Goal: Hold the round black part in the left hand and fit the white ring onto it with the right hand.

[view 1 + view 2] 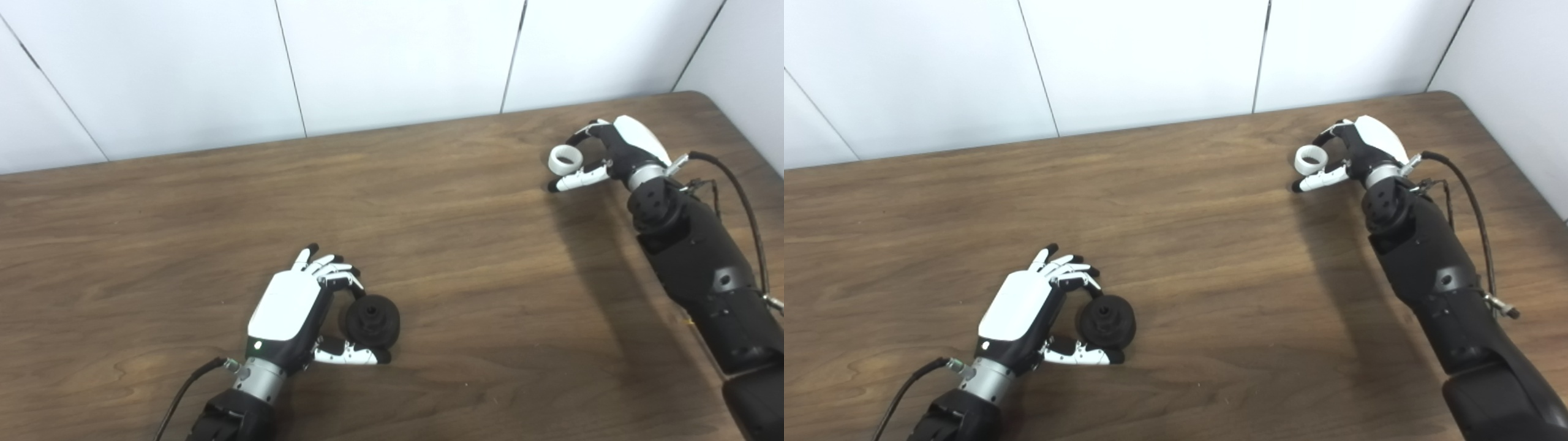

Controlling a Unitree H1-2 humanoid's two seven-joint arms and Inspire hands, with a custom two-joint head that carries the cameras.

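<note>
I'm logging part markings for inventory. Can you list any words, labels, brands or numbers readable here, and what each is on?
None can be read.
Round black part: no visible marking.
White ring: plain.
Left hand and right hand: no legible print; only a small green light on the left.
Table and wall: no text.

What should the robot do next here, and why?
Probably close and lift. The left hand cups the round black part and the right hand brackets the white ring, but both pieces seem to rest on the table, far apart. Whether either grip is firm is unclear.
</note>
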